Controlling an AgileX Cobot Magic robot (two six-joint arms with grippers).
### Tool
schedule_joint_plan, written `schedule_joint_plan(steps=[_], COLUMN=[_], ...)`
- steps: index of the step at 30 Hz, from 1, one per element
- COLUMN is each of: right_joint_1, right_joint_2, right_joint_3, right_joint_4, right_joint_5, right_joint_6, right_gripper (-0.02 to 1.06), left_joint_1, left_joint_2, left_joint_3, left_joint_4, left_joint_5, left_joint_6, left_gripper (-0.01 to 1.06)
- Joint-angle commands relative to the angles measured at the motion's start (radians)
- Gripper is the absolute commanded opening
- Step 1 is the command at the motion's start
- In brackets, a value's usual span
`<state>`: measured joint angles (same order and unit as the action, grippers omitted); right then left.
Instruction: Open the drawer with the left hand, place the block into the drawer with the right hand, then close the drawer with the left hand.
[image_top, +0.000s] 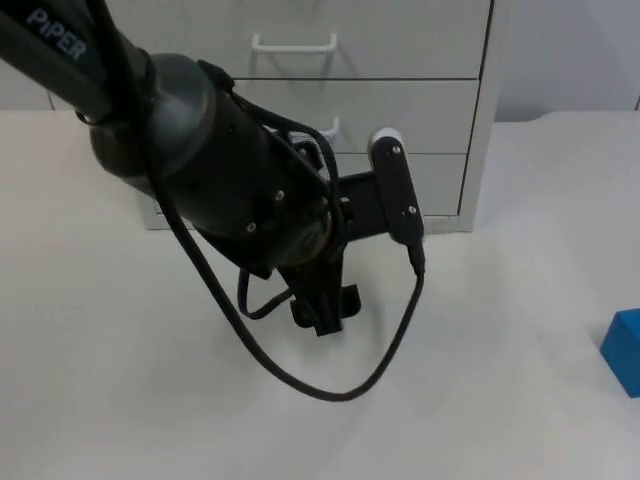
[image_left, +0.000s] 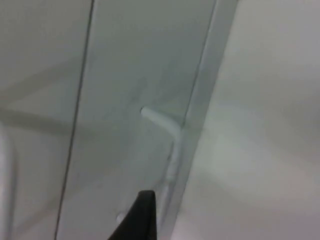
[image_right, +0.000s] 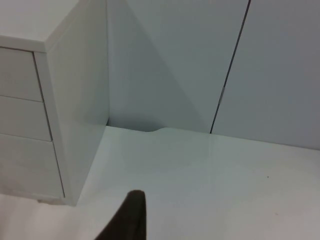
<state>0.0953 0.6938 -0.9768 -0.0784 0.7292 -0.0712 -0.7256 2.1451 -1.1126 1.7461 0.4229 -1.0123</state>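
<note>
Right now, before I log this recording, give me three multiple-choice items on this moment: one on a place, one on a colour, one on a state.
1. Where is the left gripper?
A. low in front of the drawer unit
B. above the block
C. at the partition wall

2. What colour is the block?
A. red
B. blue
C. green

3. In what state are the drawer unit's drawers?
A. all shut
B. the top one pulled out
C. the bottom one removed

Key: 1 A, the top view shows it just before the unit's lower drawers, and the left wrist view shows a white handle close ahead. 2 B, it lies blue at the table's right edge. 3 A, every front sits flush.
</note>
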Motion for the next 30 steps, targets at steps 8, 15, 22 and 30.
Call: schedule_joint_plan(steps=[8, 15, 22, 30], right_joint_1=[-0.002, -0.002, -0.002, -0.002], right_joint_2=[0.0, 0.0, 0.0, 0.0], right_joint_3=[-0.008, -0.008, -0.008, -0.008], right_joint_4=[-0.004, -0.004, -0.004, -0.004], right_joint_5=[-0.005, -0.007, -0.009, -0.011], right_joint_6=[-0.005, -0.005, -0.005, -0.003], right_gripper=[1.03, 1.03, 1.03, 1.03], left_joint_1=[0.018, 0.048, 0.055, 0.053], left_joint_2=[-0.001, -0.001, -0.001, -0.001], left_joint_3=[-0.041, -0.043, -0.043, -0.043], left_joint_4=[-0.002, -0.002, -0.002, -0.002], left_joint_5=[-0.06, -0.069, -0.101, -0.089], left_joint_6=[0.006, 0.002, -0.012, -0.006], left_gripper=[0.98, 0.98, 0.98, 0.98])
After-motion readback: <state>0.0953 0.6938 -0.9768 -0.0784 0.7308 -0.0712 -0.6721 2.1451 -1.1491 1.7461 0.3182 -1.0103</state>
